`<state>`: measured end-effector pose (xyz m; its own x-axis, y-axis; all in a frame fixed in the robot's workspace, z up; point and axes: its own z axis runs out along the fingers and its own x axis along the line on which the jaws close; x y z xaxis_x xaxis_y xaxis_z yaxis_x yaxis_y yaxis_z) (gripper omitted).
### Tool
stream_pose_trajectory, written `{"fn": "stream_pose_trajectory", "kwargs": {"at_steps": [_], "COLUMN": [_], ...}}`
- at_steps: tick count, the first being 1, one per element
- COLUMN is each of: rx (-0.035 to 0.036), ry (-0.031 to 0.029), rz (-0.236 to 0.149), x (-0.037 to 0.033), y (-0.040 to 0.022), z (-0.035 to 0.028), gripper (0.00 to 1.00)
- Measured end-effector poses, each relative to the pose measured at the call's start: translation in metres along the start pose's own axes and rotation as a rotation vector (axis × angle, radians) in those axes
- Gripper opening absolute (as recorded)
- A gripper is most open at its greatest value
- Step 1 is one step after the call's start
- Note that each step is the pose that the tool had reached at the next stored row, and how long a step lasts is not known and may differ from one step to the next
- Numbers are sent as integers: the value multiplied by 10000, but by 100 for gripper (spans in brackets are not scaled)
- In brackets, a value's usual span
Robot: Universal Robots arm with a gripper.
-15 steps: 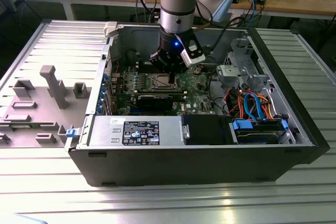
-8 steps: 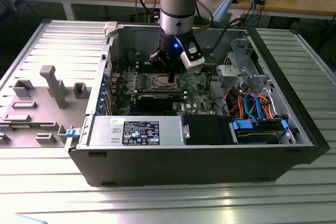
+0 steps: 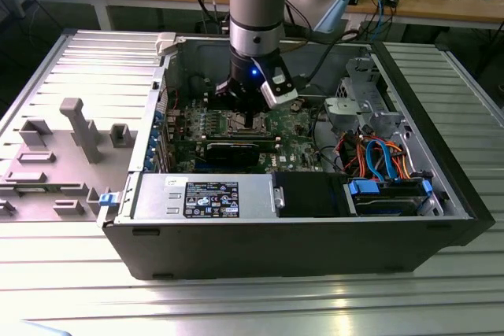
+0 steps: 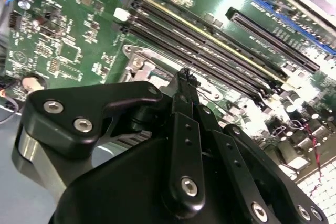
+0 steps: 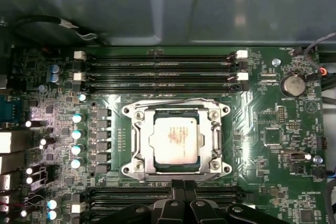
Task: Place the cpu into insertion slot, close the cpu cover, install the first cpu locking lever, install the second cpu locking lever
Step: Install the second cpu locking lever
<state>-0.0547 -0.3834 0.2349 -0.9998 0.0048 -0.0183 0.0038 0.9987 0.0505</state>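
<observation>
Already we see the flat silver-grey square cpu [image 5: 175, 141] lying in the metal-rimmed insertion slot [image 5: 137, 145], the levers apparently unfastened, while our black hand [image 5: 184, 186] hovers beside, fingertips pressed together.

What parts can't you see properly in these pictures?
- Insertion slot: in the first wrist view the cpu and cpu cover hide its inside.
- Locking levers: too thin to tell whether latched.
- Gripper: in the second wrist view its own body blocks the socket below.
</observation>
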Motion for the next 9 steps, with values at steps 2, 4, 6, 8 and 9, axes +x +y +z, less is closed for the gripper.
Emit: {"fn": "stream_pose_trajectory", "kwargs": {"at_steps": [2,4,6,8,9], "rx": [0,1,0,0,0], "ry": [1,2,1,1,1], "rz": [0,1,1,0,0], "x": [3,4,4,4,4], "y": [-7,-7,-10,-10,-10], "z": [1,2,3,3,3], "gripper": [11,11,11,11,11]}}
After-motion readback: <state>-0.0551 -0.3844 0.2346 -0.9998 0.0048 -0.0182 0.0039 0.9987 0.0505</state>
